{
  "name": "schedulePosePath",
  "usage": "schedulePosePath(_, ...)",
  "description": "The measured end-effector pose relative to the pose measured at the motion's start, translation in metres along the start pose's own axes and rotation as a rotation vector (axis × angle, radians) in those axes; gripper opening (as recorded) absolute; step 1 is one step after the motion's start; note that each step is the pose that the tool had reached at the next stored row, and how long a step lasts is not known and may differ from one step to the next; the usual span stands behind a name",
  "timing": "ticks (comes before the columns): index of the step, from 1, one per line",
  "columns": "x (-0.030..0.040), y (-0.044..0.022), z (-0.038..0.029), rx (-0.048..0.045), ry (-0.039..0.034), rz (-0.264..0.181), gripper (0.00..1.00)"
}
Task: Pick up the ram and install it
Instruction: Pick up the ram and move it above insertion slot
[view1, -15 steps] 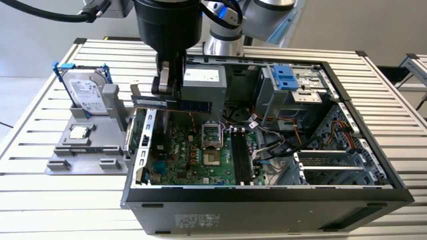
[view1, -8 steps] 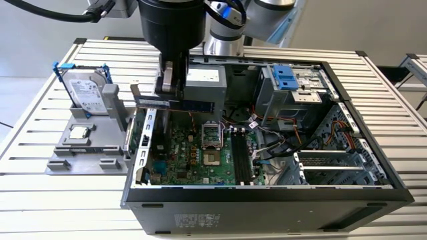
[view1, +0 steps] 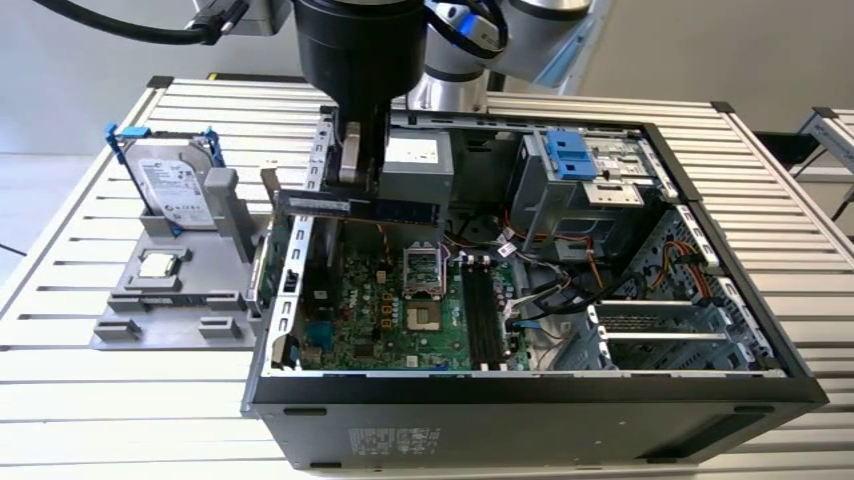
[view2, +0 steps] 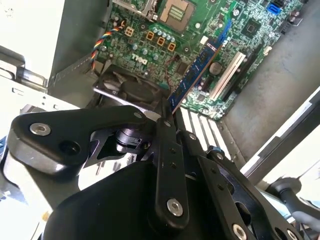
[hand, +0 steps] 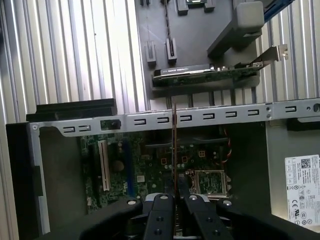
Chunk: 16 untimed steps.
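Wide shot first: the slatted metal counter fills the exterior view, and lying on it, side open, is the black computer case, taking up the middle and the exterior view's right. The dark arm drops in from the top centre of the frame, right over the case's upper left corner. Inside the case, the green motherboard sits in the lower middle, with its silver processor socket and a bank of long dark memory slots just beside it toward the exterior view's right.

Over on the exterior view's left, there's a grey holder tray on the counter beside the case. A hard drive in a blue frame stands upright at its far end, and a small square processor chip lies flat nearer the middle of the tray.

Now the tool: its fingers are closed down to a narrow gap and clamped on the ram. The stick is held level in the exterior view, above the board at the case's upper left, with about equal lengths reaching toward the exterior view's left and right. In the first wrist view the ram shows edge-on as a thin line running out from the tool across the case rim. In the second wrist view the ram juts from the tool with the motherboard beneath it.
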<state>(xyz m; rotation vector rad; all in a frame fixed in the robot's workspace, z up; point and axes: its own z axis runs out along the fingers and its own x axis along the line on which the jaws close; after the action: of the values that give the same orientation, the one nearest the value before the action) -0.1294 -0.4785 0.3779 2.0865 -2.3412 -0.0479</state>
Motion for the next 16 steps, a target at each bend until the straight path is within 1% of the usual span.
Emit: schedulePosePath(16,-0.0054,-0.0187,-0.0004,0.0001,0.0000,0.001,0.00)
